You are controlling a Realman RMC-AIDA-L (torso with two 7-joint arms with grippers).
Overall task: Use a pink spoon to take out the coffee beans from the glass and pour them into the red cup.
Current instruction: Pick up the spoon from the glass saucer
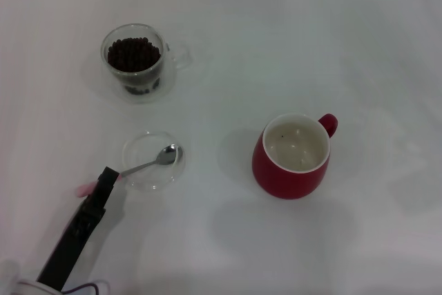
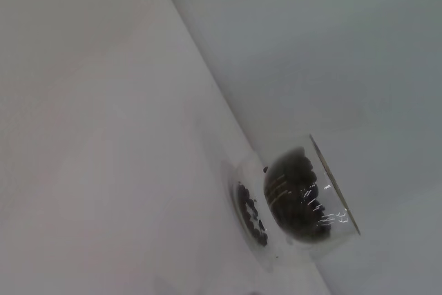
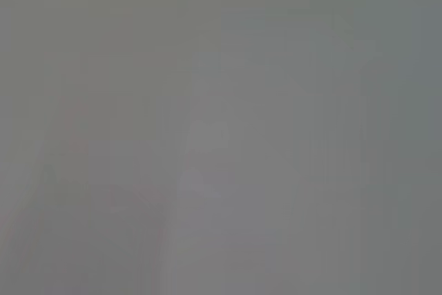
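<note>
- Left gripper [image 1: 105, 179] sits low on the near-left of the white table [image 1: 228, 32], at the handle end of the pink spoon [image 1: 148, 163]; a bit of pink handle shows on its outer side. Fingers are still closing around the handle, though the contact itself is hidden behind the black body.
- Spoon's metal bowl lies inside the shallow clear dish [image 1: 153, 160], near the far-right part of its rim; neck runs back over the dish's near-left edge to the gripper. Spoon bowl looks bare.
- Glass [image 1: 136, 61] stands upright at the far left, beyond the dish and apart from it, side handle pointing right. Coffee beans [image 1: 133, 54] fill the inner wall nearly to the top.
- Left wrist view shows the same glass [image 2: 304, 202] farther off, beans [image 2: 293, 195] dark inside it; no fingers show there.
- Red cup [image 1: 291, 157] stands upright right of centre, well apart from dish and glass, handle toward far-right. White inside, a dark speck or two, can't tell what.
- Right gripper: not in view; right wrist view is a blank grey blur.
</note>
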